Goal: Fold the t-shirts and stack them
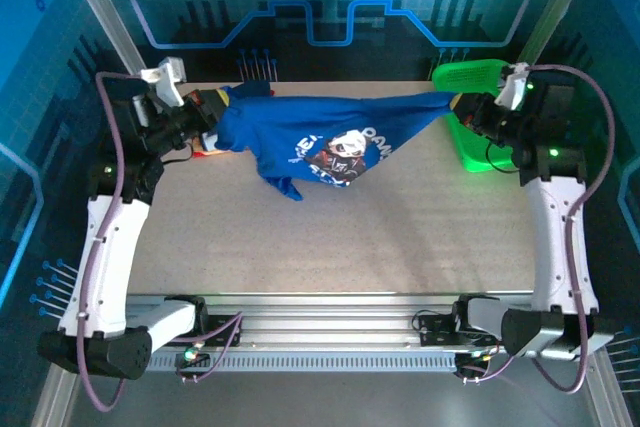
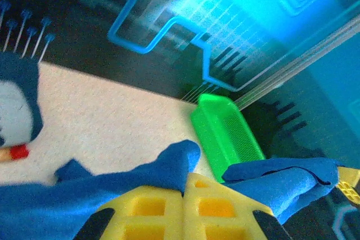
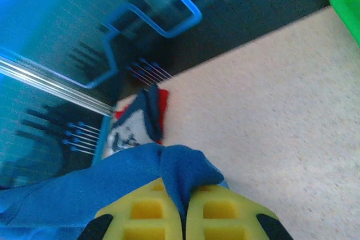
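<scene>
A royal blue t-shirt (image 1: 320, 137) with white lettering and a cartoon print hangs stretched between both arms across the back of the table, its middle sagging. My left gripper (image 1: 212, 119) is shut on its left end; in the left wrist view the yellow fingers (image 2: 149, 209) pinch blue cloth (image 2: 169, 167). My right gripper (image 1: 462, 102) is shut on the right end, and the right wrist view shows cloth (image 3: 180, 170) squeezed between its yellow fingers (image 3: 225, 214). A navy and white t-shirt (image 3: 132, 125) and a red t-shirt (image 3: 162, 105) lie at the table's back left.
A green mesh basket (image 1: 470, 117) stands at the back right beside the right arm, also seen as a green basket (image 2: 225, 133) in the left wrist view. The speckled tabletop (image 1: 340, 237) stretches toward the arm bases.
</scene>
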Controlling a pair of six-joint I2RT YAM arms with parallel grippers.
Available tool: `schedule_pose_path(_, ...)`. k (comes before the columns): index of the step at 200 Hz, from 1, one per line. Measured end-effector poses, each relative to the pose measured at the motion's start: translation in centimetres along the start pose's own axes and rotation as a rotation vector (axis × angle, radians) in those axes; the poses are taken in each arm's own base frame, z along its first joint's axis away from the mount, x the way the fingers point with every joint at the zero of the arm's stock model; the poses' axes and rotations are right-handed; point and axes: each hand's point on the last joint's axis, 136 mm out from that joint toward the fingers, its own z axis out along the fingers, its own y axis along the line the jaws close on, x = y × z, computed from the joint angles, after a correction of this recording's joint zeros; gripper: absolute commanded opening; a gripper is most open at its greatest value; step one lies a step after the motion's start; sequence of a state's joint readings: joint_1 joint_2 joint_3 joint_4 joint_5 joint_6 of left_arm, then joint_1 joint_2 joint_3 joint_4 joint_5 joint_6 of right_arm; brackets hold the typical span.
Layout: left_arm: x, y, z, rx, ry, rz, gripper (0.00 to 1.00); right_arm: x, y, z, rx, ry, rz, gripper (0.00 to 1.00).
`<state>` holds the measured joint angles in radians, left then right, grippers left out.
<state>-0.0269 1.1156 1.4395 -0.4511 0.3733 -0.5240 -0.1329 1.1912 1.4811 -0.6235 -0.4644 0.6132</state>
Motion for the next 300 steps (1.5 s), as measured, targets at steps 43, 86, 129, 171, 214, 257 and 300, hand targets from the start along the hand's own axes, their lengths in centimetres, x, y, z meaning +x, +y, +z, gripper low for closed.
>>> schedule_pose_path(43, -5.6, -6.6, -3.5, 0.145, -0.184, 0.127, 0.00, -3.8, 5.9, -3.3, -0.176, -0.110, -0.078, 0.00)
schedule_pose_path(86, -7.6, -8.6, -4.7, 0.172, -0.247, 0.215, 0.00, -5.3, 6.2, -1.8, -0.186, -0.096, -0.072, 0.00)
schedule_pose_path(129, -9.5, -7.4, -1.9, 0.092, -0.223, 0.304, 0.00, -4.3, 3.2, 9.7, -0.169, 0.092, 0.026, 0.00)
schedule_pose_path(171, -13.0, -9.5, -3.4, 0.059, -0.278, 0.425, 0.00, -4.7, 6.7, 17.5, -0.266, 0.171, -0.005, 0.00)
schedule_pose_path(214, -10.2, -13.4, -5.0, 0.215, -0.257, 0.426, 0.00, -6.2, 6.5, 17.3, -0.286, 0.148, -0.023, 0.00)
schedule_pose_path(257, 6.5, -14.0, 4.8, 0.415, 0.159, 0.238, 0.01, -2.5, -6.4, 18.8, -0.058, 0.231, 0.114, 0.07)
schedule_pose_path(300, 29.1, -10.4, 15.1, 0.407, 0.672, 0.037, 0.90, 1.1, -18.8, 18.0, 0.192, 0.290, 0.246, 0.65)
